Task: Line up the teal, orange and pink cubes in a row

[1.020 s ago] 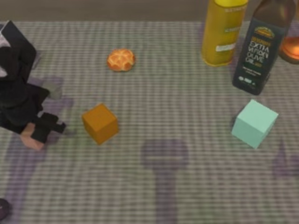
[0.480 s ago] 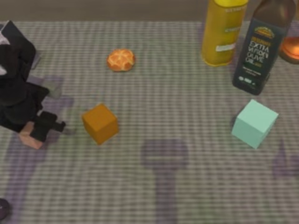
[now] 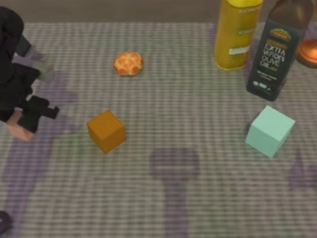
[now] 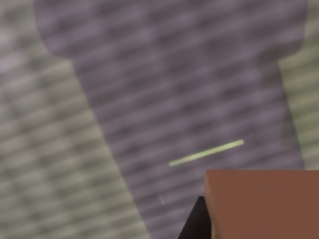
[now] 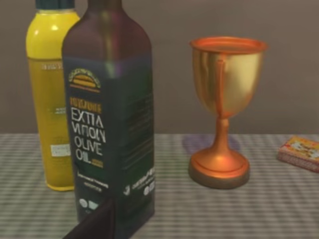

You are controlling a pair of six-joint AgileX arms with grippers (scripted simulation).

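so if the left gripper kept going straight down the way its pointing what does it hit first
Probably just bare tablecloth. The left gripper, shut on the pink cube at the table's left edge, looks down on cloth and shadow only; its height above is unclear.

Small pink cube [image 3: 20, 127] apparently lifted at far left, orange cube [image 3: 106, 131] centre-left, teal cube [image 3: 270, 131] right, both flat.

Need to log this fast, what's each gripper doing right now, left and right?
Left gripper: shut on the pink cube, lifted at the table's left edge.
Right gripper: not in view; its wrist camera faces the olive oil bottle and goblet.
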